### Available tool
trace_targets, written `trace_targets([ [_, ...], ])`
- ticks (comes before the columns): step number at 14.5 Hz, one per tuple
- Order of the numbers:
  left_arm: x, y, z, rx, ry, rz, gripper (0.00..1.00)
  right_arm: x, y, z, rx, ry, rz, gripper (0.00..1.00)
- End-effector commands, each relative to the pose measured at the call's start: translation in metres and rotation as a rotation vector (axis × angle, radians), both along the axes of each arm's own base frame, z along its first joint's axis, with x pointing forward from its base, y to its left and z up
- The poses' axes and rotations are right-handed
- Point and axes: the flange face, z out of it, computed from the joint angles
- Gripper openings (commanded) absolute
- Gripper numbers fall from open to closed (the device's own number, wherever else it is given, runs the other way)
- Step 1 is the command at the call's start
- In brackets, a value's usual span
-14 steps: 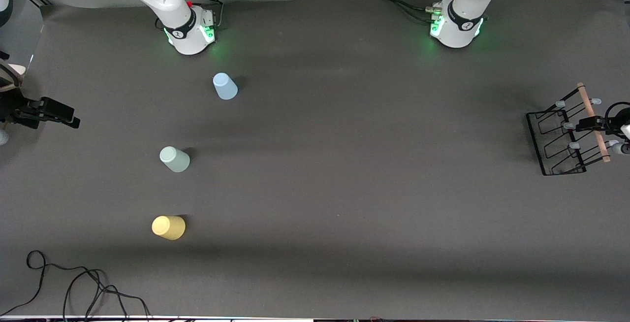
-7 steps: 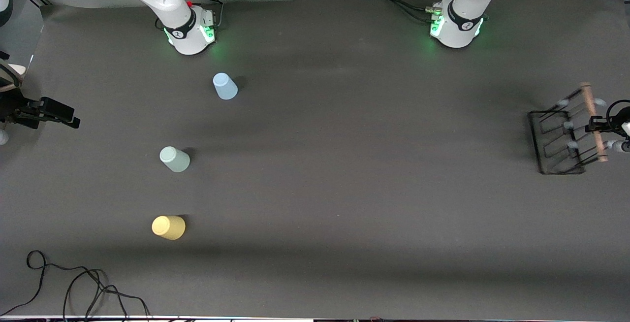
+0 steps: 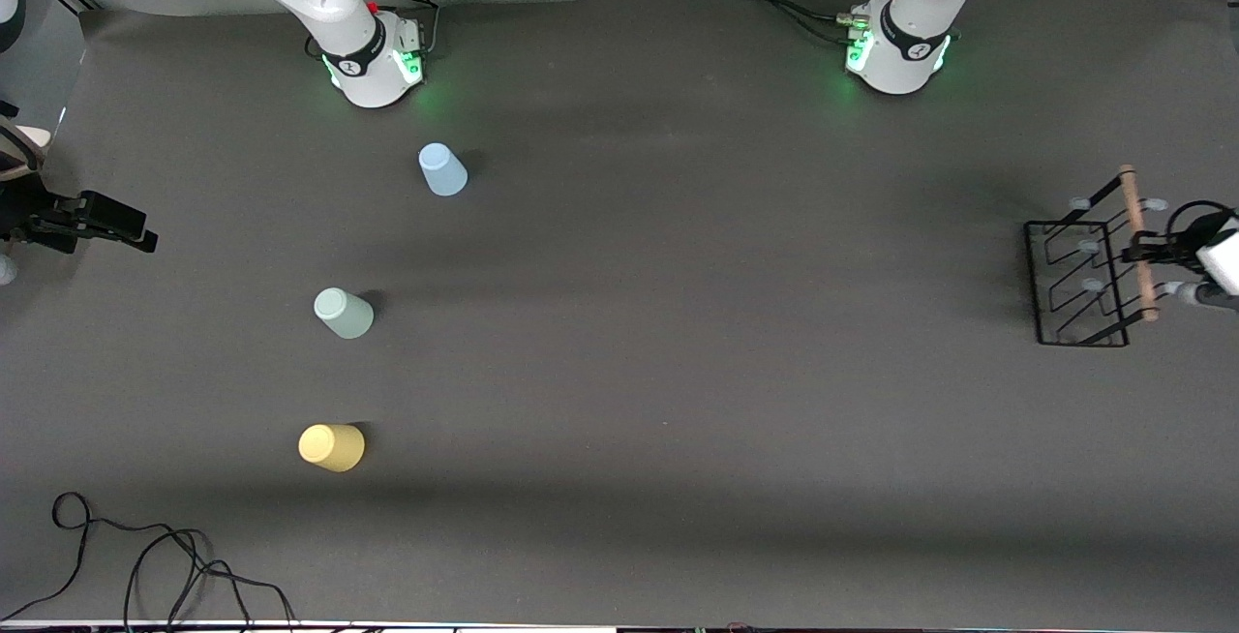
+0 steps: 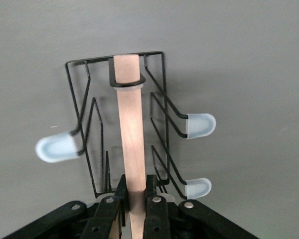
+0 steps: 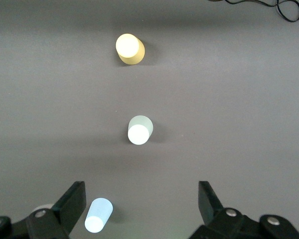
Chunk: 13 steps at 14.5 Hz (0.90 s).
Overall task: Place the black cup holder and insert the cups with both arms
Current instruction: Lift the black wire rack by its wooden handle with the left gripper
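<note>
The black cup holder [image 3: 1134, 226] is at the left arm's end of the table, upright. My left gripper [image 3: 1152, 248] is shut on its light wooden rod handle [image 4: 130, 129]; the pale blue-grey peg tips [image 4: 201, 124] stick out to both sides. Three cups stand upside down toward the right arm's end: the light blue cup [image 3: 442, 170], the sage green cup [image 3: 343, 313] and the yellow cup [image 3: 331, 446]. My right gripper [image 5: 142, 191] is open and empty, high over the cups, and shows at the edge of the front view. The yellow cup [image 5: 129, 48], green cup [image 5: 139, 129] and blue cup [image 5: 98, 215] show below it.
My right gripper [image 3: 92, 220] juts into the front view at the right arm's end. A loose black cable [image 3: 145, 565] lies near the front edge at that same end. The two arm bases [image 3: 373, 62] stand along the table's back edge.
My left gripper has moved the cup holder a little toward the middle of the table, and the holder has turned a little. The cups have not moved.
</note>
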Motion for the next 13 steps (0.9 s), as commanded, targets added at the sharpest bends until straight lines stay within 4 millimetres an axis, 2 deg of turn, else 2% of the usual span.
trace_targets([
  [1, 0.011, -0.096, 0.032, 0.05, 0.022, 0.082, 0.0, -0.001, 0.001, 0.003, -0.019, -0.007, 0.022, 1.0],
  [3, 0.024, -0.172, 0.039, 0.095, 0.027, 0.12, 0.0, -0.001, 0.001, 0.003, -0.019, -0.007, 0.022, 1.0],
  [8, 0.034, -0.363, 0.054, 0.085, 0.016, 0.19, 0.0, -0.001, 0.001, 0.003, -0.017, -0.007, 0.022, 1.0],
  [11, 0.018, -0.482, 0.067, 0.074, -0.017, 0.108, 0.0, -0.001, 0.001, 0.002, -0.019, -0.004, 0.022, 1.0],
  [13, 0.01, -0.539, 0.072, 0.079, -0.039, 0.144, 0.0, -0.001, 0.001, 0.002, -0.019, -0.002, 0.019, 1.0],
])
